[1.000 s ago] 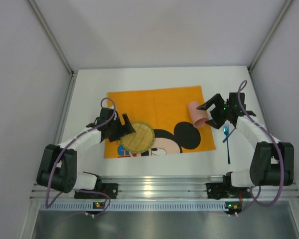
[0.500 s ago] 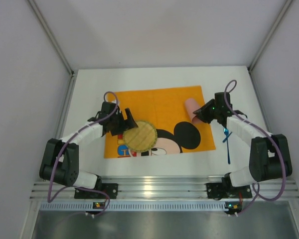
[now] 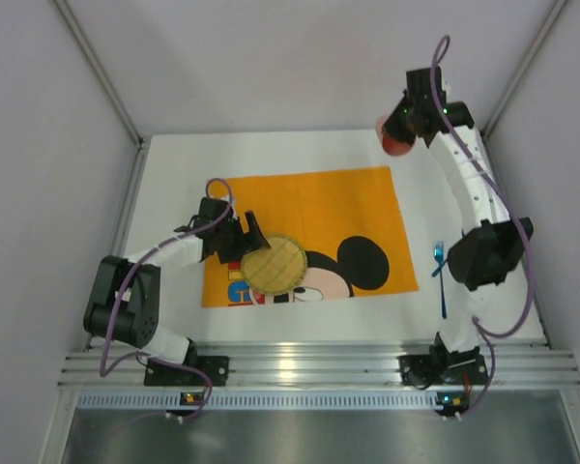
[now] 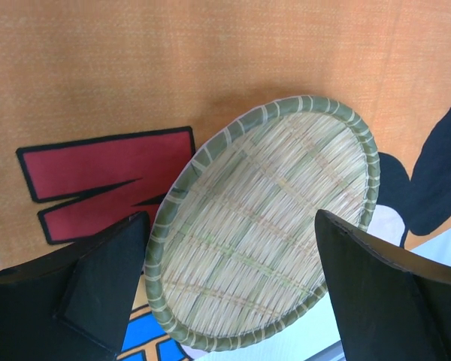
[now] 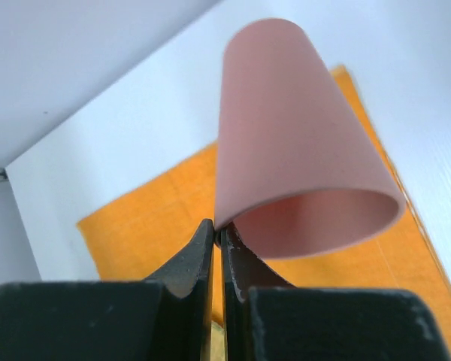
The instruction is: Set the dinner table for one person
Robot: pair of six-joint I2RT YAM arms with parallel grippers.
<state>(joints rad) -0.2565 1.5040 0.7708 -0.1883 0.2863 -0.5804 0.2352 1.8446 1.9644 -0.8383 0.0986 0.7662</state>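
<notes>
The right arm has swung away from the placemat's right edge and reached out long toward the far side, taking the pink cup (image 3: 394,142) with it. A second ago the cup lay on the mat with the fingers wide around it. Now the right fingers (image 5: 213,235) are pressed together on the cup's wall at the rim, and the cup hangs off them in the air, its open mouth toward the wrist camera. That arm is almost fully stretched, its elbow raised over the blue fork (image 3: 440,277), which lies well back from the right fingers toward the base.

The left arm has hardly shifted — it is bent low, forearm running across the near left. The left fingers (image 3: 242,242) are spread wide and grip nothing. The woven plate (image 4: 263,226) lies just ahead of them and partly between them, flat on the orange placemat (image 3: 309,208).

The counter (image 3: 174,184) lies below both sets of fingers — white under the mat and past its edges, and directly beneath the lifted cup.
</notes>
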